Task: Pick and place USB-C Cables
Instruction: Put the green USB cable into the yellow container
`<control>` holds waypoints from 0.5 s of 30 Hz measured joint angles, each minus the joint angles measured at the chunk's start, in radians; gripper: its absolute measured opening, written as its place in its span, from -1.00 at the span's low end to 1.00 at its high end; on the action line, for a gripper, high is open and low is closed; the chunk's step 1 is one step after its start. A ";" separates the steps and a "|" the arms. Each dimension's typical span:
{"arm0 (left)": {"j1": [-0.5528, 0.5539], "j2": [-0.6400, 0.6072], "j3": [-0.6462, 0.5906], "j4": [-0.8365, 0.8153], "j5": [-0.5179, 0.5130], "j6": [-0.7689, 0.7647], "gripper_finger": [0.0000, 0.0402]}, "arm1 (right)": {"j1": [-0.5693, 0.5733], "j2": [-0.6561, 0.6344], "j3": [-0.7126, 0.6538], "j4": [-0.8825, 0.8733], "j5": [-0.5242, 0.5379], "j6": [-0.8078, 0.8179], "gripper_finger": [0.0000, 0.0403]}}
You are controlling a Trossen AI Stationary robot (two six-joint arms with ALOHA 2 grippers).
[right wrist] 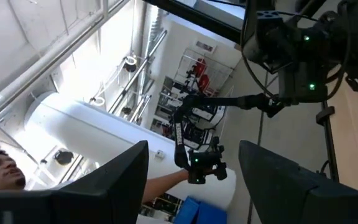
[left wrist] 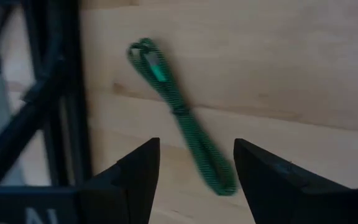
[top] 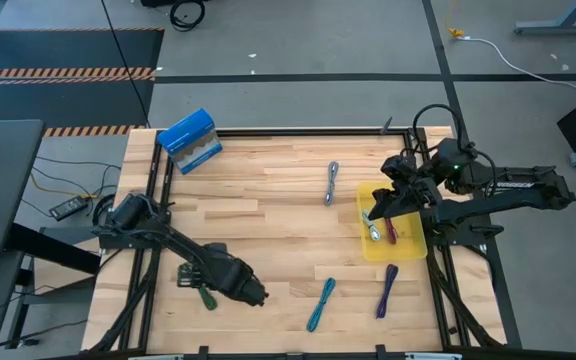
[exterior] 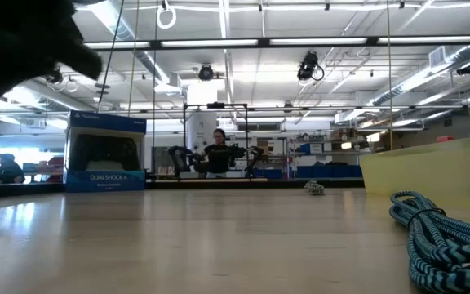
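Note:
My left gripper (top: 223,292) (left wrist: 194,155) is open near the table's front left. Its fingers stand on either side of one end of the green cable (left wrist: 179,112) (top: 206,297), which lies flat on the wood; I see no touch. My right gripper (top: 376,210) (right wrist: 194,155) is open and empty over the yellow tray (top: 413,248). The maroon cable (top: 391,231) and a pale cable (top: 373,229) lie in the tray. The grey cable (top: 331,183), the teal cable (top: 320,304) (exterior: 439,237) and the purple cable (top: 386,291) lie on the table.
A blue box (top: 190,140) (exterior: 104,151) stands at the far left. Dark frame rails (left wrist: 61,93) run along the table's left edge close to my left gripper. The tray wall (exterior: 431,167) shows in the low view. A person (exterior: 217,151) stands far back in the room.

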 joint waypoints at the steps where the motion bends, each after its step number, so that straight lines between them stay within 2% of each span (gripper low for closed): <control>1: -0.010 -0.001 -0.011 0.003 0.013 0.001 0.02 | 0.000 0.000 0.000 0.000 0.003 0.000 0.27; 7: -0.082 -0.051 -0.158 0.217 0.129 -0.039 -0.11 | 0.000 0.000 0.000 0.007 0.047 0.027 0.27; 15: -0.121 -0.124 -0.278 0.346 0.114 -0.106 -0.13 | 0.000 0.000 0.000 0.014 0.088 0.051 0.27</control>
